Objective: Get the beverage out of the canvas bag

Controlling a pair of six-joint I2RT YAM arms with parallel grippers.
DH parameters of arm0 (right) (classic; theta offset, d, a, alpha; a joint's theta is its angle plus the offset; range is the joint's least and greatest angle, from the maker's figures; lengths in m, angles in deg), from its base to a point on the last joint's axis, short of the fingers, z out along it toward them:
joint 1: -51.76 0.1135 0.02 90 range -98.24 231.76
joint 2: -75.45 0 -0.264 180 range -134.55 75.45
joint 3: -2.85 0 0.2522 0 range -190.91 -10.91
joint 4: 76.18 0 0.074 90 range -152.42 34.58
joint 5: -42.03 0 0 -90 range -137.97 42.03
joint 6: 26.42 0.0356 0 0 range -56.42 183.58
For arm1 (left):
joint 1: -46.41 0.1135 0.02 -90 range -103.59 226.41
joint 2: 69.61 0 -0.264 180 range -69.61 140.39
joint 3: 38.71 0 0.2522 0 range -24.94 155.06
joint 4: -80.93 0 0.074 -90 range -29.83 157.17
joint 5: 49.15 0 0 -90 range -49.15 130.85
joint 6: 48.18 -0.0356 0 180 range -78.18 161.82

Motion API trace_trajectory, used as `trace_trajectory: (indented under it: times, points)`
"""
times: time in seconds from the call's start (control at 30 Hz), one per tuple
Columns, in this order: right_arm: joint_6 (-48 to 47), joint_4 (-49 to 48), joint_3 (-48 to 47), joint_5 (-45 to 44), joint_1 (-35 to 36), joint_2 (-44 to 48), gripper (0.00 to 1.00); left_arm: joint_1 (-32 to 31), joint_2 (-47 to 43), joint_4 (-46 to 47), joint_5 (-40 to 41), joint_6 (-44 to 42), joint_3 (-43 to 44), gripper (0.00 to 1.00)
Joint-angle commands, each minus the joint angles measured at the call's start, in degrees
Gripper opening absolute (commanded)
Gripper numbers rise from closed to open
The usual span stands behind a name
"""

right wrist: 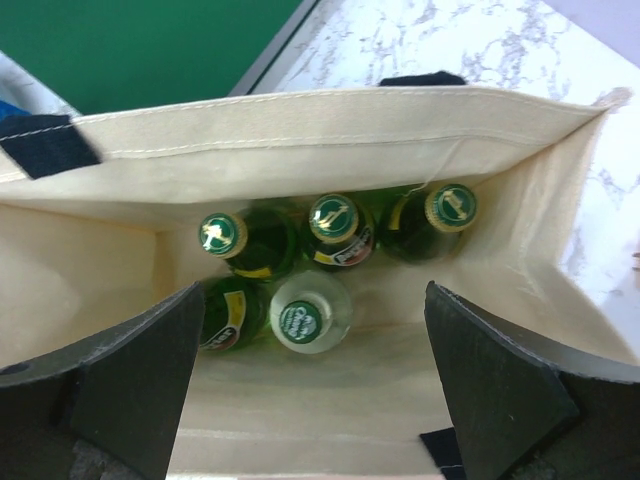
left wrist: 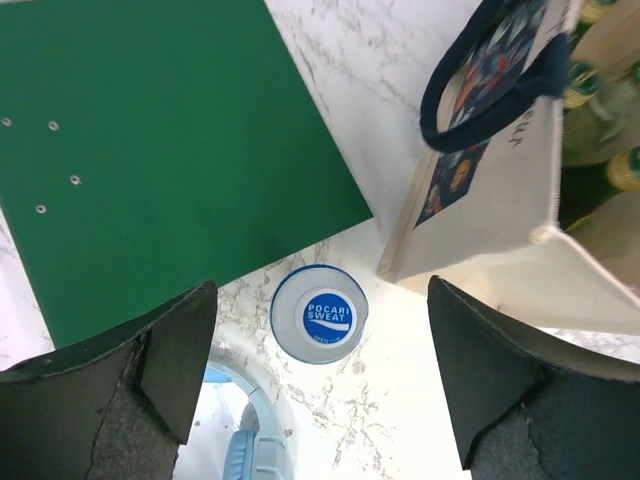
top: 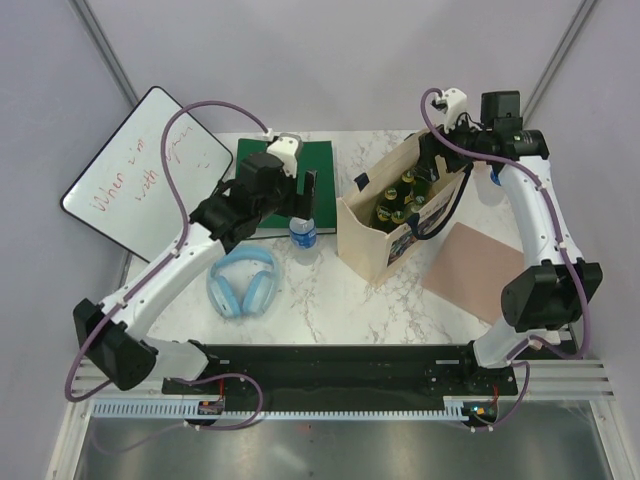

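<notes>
Top external view puts the canvas bag [top: 372, 232] upright and open right of the desk's middle, reaching toward the far edge, with green bottles [top: 396, 205] standing inside. The right gripper [top: 432, 158] hangs over the bag's far end; its spread cannot be told from here. The left gripper [top: 308, 192] hovers above a Pocari Sweat bottle [top: 303, 236] that stands on the desk near the middle, just beside a green board [top: 318, 158] lying at the far edge. Blue headphones [top: 243, 282] lie nearer the front edge, on the left. Left wrist view shows the left gripper [left wrist: 320, 400] spread wide and holding nothing, the Pocari Sweat bottle [left wrist: 319, 313] upright below the gap, apart from both fingers, with the canvas bag [left wrist: 500, 200] close on its right. Right wrist view looks straight down into the canvas bag [right wrist: 300, 150]: five green bottles [right wrist: 333, 218] stand upright and crowded together, three in a far row and two nearer. The right gripper [right wrist: 315, 390] is wide open and empty above them, with a green-capped bottle [right wrist: 310, 312] roughly centred between its fingers. By my reading, the step in hand is lining up over a bottle. The next move calls for a straight descent between the bag walls, closing on that bottle's neck without knocking its neighbours.
</notes>
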Motion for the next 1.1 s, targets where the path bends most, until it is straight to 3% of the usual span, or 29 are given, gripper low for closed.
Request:
trace_trajectory:
  times: [0.0, 0.23, 0.57, 1.07]
  points:
    - [-0.1, 0.8, -5.3, -5.3, 0.5, -2.9, 0.98, 0.3, -6.2, 2.6, 0.2, 3.4, 1.0, 0.92]
    - [0.9, 1.9, -11.3, -11.3, 2.2, -10.1, 0.94, 0.3, -11.7, 4.4, -1.7, 6.7, -1.4, 0.92]
    - [3.8, 2.3, -18.4, -19.8, 2.5, -19.0, 0.66, 0.3, -13.3, 6.1, -2.7, 8.4, -4.0, 0.92]
    - [4.5, 1.5, -17.9, -20.2, 2.5, -23.4, 0.52, 0.3, -12.7, 6.3, -3.6, 8.6, -4.4, 0.92]
